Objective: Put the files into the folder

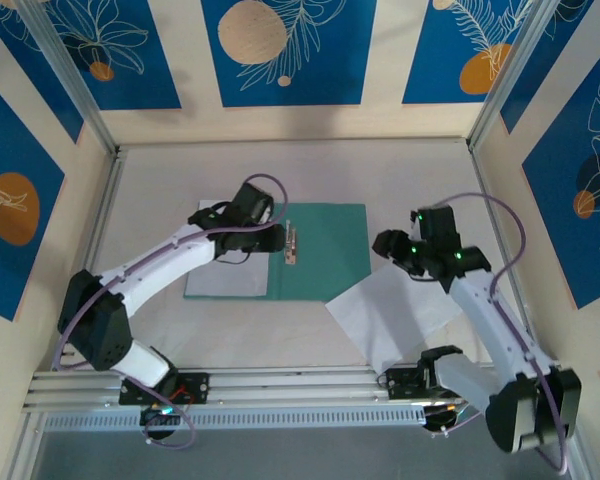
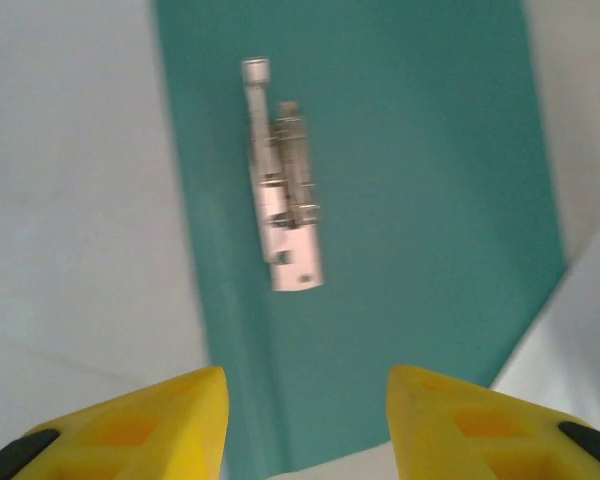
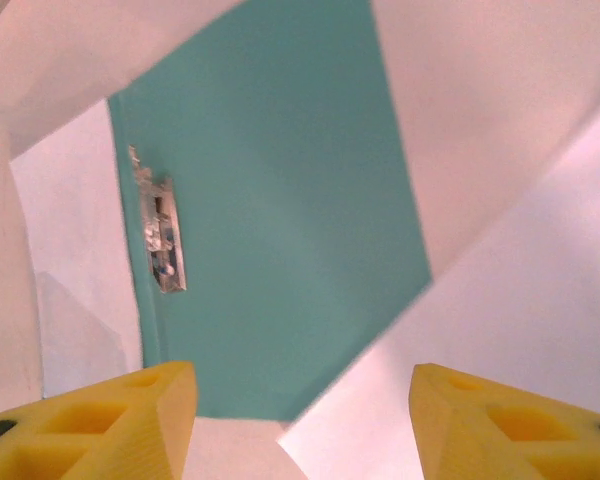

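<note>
Hovering near the folder (image 1: 325,250), the left gripper (image 2: 307,395) and right gripper (image 3: 305,395) gape empty.

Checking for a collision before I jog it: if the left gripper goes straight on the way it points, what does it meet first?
Probably the folder, on its green leaf close to the metal clip. Nothing shows between the left gripper and it; depth is unclear.

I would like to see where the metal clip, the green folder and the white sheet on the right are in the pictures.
metal clip (image 2: 282,200), left wrist view, middle of its body.
green folder (image 1: 330,250), top view, bare right leaf.
white sheet (image 1: 395,315), top view, its centre.
</note>
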